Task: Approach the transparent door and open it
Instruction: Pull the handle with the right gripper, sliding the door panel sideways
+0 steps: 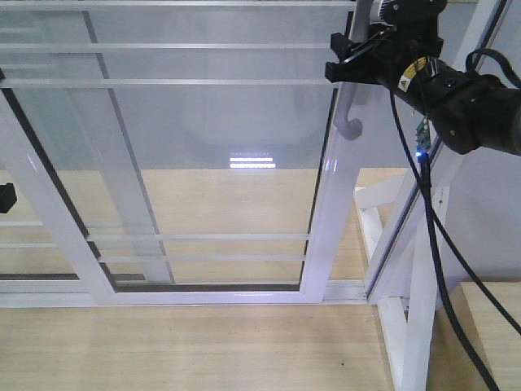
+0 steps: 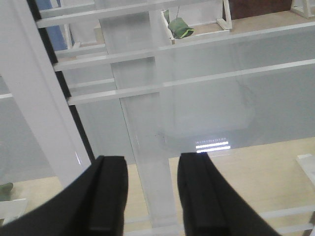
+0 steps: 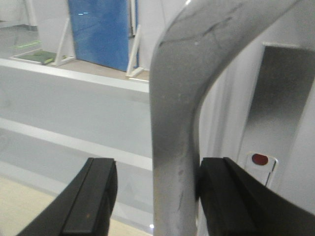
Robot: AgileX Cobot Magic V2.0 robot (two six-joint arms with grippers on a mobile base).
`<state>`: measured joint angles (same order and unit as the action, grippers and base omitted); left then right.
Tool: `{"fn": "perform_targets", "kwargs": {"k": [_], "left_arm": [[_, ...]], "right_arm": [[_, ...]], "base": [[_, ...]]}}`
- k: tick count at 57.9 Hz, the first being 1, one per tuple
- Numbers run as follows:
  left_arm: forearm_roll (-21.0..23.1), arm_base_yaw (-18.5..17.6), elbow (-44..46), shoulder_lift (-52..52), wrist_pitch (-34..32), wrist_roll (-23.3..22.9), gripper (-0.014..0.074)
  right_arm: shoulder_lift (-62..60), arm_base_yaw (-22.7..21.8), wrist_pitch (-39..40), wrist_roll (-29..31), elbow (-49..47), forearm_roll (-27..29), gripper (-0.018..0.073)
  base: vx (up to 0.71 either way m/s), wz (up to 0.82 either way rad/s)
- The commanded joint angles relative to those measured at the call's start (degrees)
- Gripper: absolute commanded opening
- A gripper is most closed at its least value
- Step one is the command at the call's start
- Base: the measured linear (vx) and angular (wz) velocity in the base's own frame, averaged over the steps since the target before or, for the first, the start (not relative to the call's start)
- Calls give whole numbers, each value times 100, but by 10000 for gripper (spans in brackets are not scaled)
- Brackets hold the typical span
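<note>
Right hand (image 3: 157, 196) astride curved handle (image 3: 177, 98) of transparent door (image 1: 324, 220), jaws apart

transparent door (image 1: 203, 155), white frame, curved grey handle (image 1: 349, 110)

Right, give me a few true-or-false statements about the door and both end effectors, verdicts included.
1. The right end effector has the curved handle between its fingers. True.
2. Both of its fingers are clamped on the handle. False: one finger is against the handle, while the other finger stands apart from it with a clear gap.
3. The left end effector grips one of the horizontal white bars. False: it is open and holds nothing, and only faces the glass.
4. The transparent door sits in a white frame. True.
5. A small lock with a red dot sits beside the handle. True.
</note>
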<state>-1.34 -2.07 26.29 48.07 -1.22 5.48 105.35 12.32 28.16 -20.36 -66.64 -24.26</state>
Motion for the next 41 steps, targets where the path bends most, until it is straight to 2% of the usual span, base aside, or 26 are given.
{"fn": "perform_targets", "kwargs": {"k": [1, 15, 20, 23, 32, 41], "left_arm": [[16, -31, 197, -14, -452, -43, 395], [16, -31, 197, -14, -452, -43, 395], [16, -31, 197, -14, -452, -43, 395], [16, -31, 197, -14, -452, -43, 395], [16, -31, 197, -14, -459, -43, 395], [16, -31, 197, -14, -602, -43, 395]], "right_arm": [[-286, 258, 556, -15, -162, -109, 427], [-344, 622, 423, -40, -154, -247, 427], [-506, 646, 97, -10, -154, -604, 427], [-653, 634, -190, -47, -154, -623, 427], [-1461, 439, -1167, -349, 27, -508, 427], [-2482, -11, -1619, -664, 1012, -508, 427]], "base": [[0, 0], [0, 0], [0, 0], [0, 0], [0, 0], [0, 0]]}}
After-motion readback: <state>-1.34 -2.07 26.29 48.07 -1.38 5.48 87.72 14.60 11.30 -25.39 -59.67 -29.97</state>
